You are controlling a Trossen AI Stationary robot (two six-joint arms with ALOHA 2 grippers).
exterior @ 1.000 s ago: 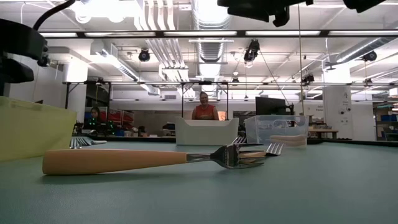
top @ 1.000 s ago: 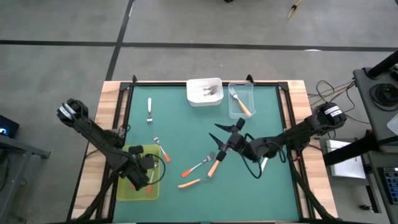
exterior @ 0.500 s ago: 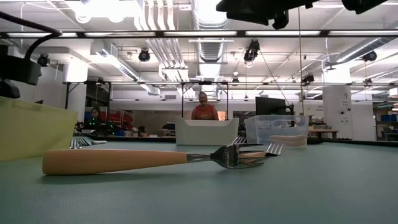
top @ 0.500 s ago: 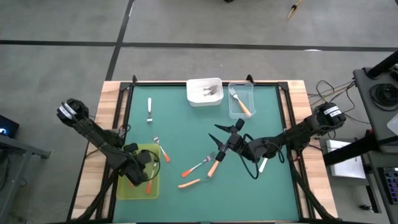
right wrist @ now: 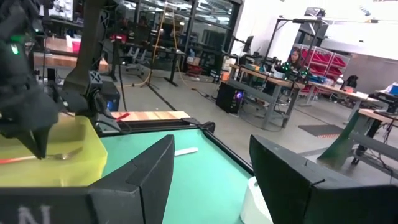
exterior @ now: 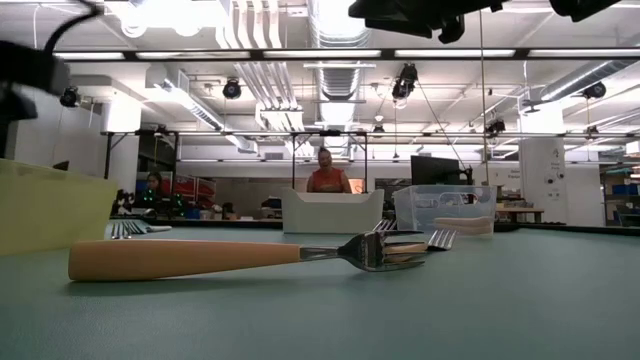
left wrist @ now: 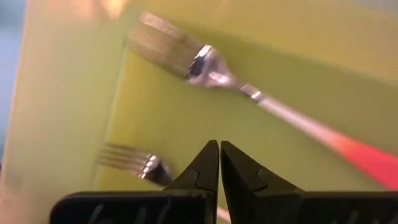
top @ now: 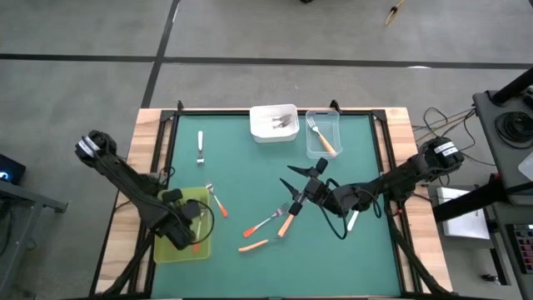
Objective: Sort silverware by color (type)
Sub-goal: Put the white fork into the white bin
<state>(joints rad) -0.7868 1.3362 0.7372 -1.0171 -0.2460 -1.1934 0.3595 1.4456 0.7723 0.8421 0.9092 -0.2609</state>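
My left gripper (left wrist: pixel 219 160) is shut and points down over the yellow-green tray (top: pixel 171 248). Two forks lie in that tray. One has a red-orange handle (left wrist: pixel 364 158); the other (left wrist: pixel 134 163) is partly hidden behind the fingers. My right gripper (top: pixel 296 188) hangs open and level above the table's middle, with nothing between its fingers (right wrist: pixel 149 168). Loose forks lie on the green mat: a white-handled one (top: pixel 200 148), a red-orange one (top: pixel 218 201), and three in the middle (top: pixel 266 223), two of them light orange (exterior: pixel 190 258).
At the far edge stand a white tray (top: pixel 260 132) with forks in it and a clear tray (top: pixel 335 122) with a light-orange fork. Wooden rails (top: pixel 150 125) border the mat. A person (exterior: pixel 326 176) stands in the room beyond the table.
My left gripper has stayed shut above the yellow-green tray. It has drifted slightly toward the far edge, risen in the last half second, and rolled at the wrist. The forks have kept their places.
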